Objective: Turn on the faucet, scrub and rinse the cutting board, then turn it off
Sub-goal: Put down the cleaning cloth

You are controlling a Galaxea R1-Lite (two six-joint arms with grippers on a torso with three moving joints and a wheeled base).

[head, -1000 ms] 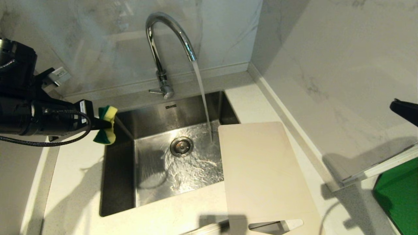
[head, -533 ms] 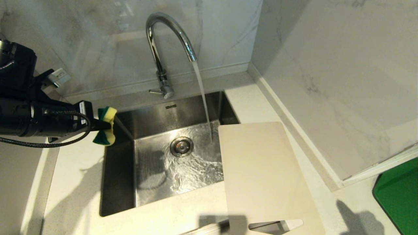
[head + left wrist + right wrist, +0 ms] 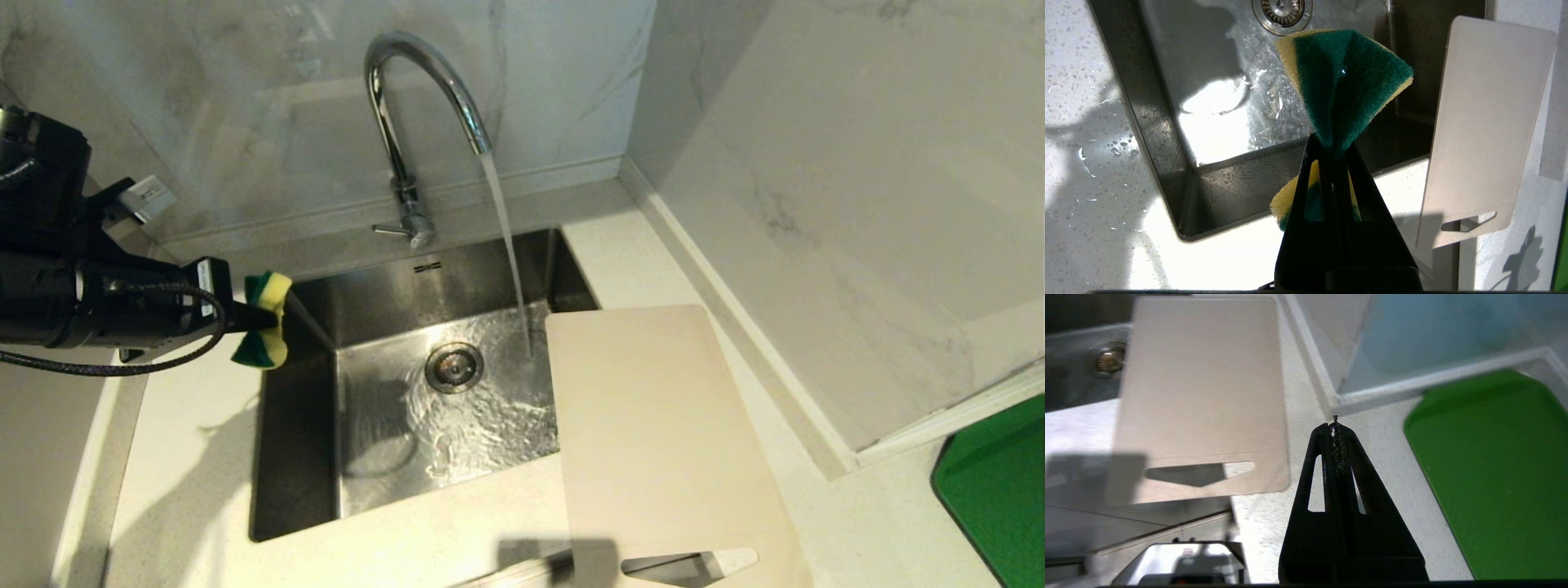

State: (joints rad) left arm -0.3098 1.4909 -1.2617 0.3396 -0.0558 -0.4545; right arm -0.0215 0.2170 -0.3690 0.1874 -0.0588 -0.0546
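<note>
Water runs from the faucet (image 3: 416, 98) into the sink (image 3: 298, 457), landing just beside the far edge of the board (image 3: 653, 441). The board lies flat on the worktop (image 3: 196, 457) at the sink's right side, its far end overhanging the basin, its long axis running from the robot toward the wall, the slot handle at the near end. The left gripper (image 3: 245, 314) hovers over the sink's near side, clamped on a folded green-and-yellow sponge (image 3: 265, 318); the board sits across the basin to its right, well apart. The right gripper (image 3: 1335, 428), jaws together and empty, hangs above the worktop between the board's handle end and a green tray (image 3: 1494, 469), nearer the board than the left. Scrubbing looks not yet begun; the sponge must likely cross the basin rightward, or the right gripper must bring the board under the stream
</note>
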